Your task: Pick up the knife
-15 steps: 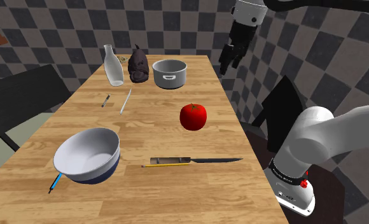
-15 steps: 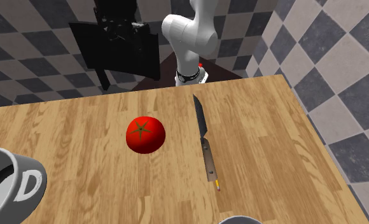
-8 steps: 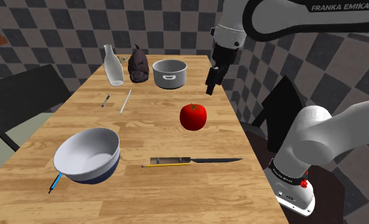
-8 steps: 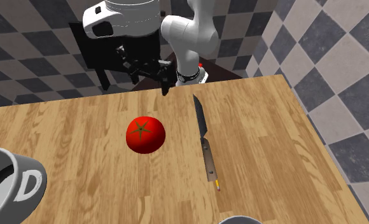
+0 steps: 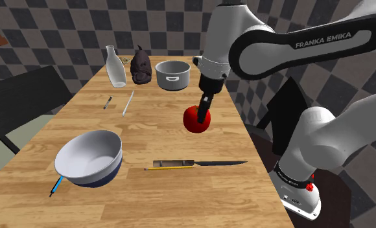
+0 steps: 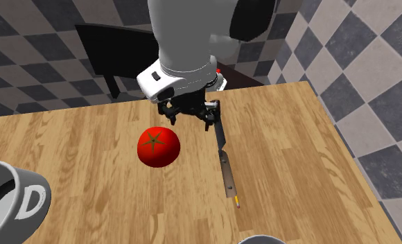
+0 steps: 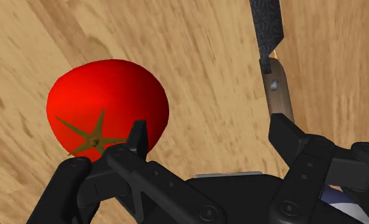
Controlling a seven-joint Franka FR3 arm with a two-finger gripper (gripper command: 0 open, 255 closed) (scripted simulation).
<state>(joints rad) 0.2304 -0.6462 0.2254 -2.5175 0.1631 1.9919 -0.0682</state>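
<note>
The knife (image 5: 199, 163) lies flat near the table's front, with a wooden riveted handle (image 7: 280, 95) and a dark blade (image 6: 217, 125). In the second exterior view the blade points toward the stand. My black gripper (image 5: 203, 113) hangs open low over the table, between the red tomato (image 5: 194, 122) and the knife's blade. In the wrist view the gripper (image 7: 212, 137) has one fingertip (image 7: 137, 137) before the tomato (image 7: 107, 105) and the other near the knife handle. Nothing is between the fingers. In the second exterior view the gripper (image 6: 190, 119) sits just beside the tomato (image 6: 158, 147).
A yellow pencil (image 5: 167, 168) lies along the knife handle. A white bowl (image 5: 89, 155) stands at the front left, with a blue pencil (image 5: 56, 186) beside it. A grey pot (image 5: 173, 74), glass bottle (image 5: 115, 67) and dark figure (image 5: 140, 66) stand at the far end. A black chair (image 5: 24, 97) flanks the table.
The arm has swung down from above the table's far right edge to just beside the tomato. The gripper stays open. Knife and tomato have not moved.
</note>
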